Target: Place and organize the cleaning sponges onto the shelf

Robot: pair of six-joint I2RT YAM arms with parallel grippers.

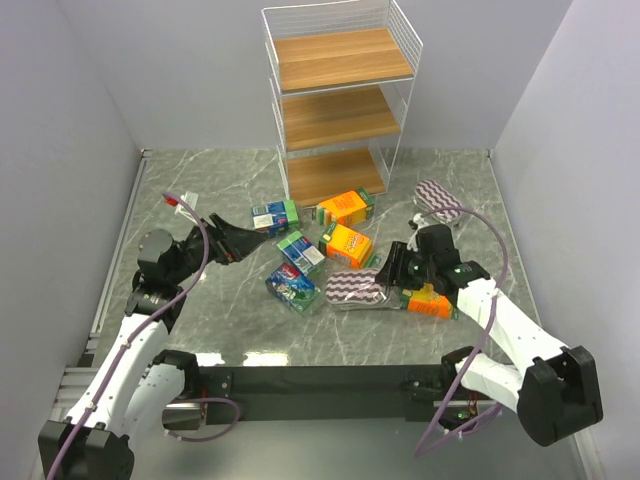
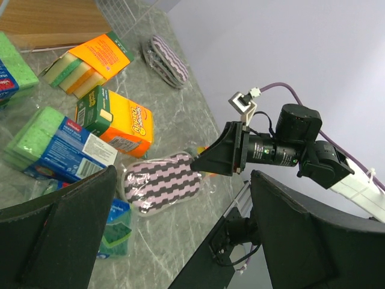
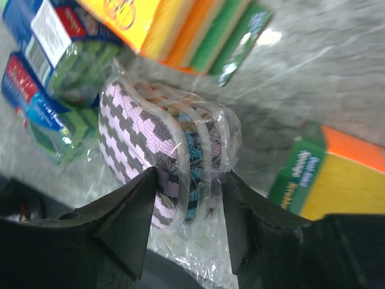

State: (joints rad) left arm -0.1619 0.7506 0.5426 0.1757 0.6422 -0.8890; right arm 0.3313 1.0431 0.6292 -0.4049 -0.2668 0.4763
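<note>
A wrapped oval pad pack with purple-white stripes [image 3: 150,138] lies at the table's front middle [image 1: 355,288]. My right gripper [image 3: 189,180] is shut on its near end, both fingertips pressing the plastic wrap [image 1: 385,275]. My left gripper [image 1: 245,238] hangs open and holds nothing, just left of a blue-green sponge pack [image 1: 275,215]. In the left wrist view the left gripper [image 2: 180,241] has wide-apart fingers, and beyond them lies the striped pack [image 2: 162,183]. The shelf [image 1: 340,100] stands at the back, its three wooden boards bare.
Orange sponge packs [image 1: 345,207] [image 1: 347,244] and two more blue-green packs [image 1: 300,250] [image 1: 291,286] lie scattered before the shelf. Another orange pack [image 1: 430,303] sits under my right wrist. A second striped pad [image 1: 437,199] rests at the right, near the shelf's foot.
</note>
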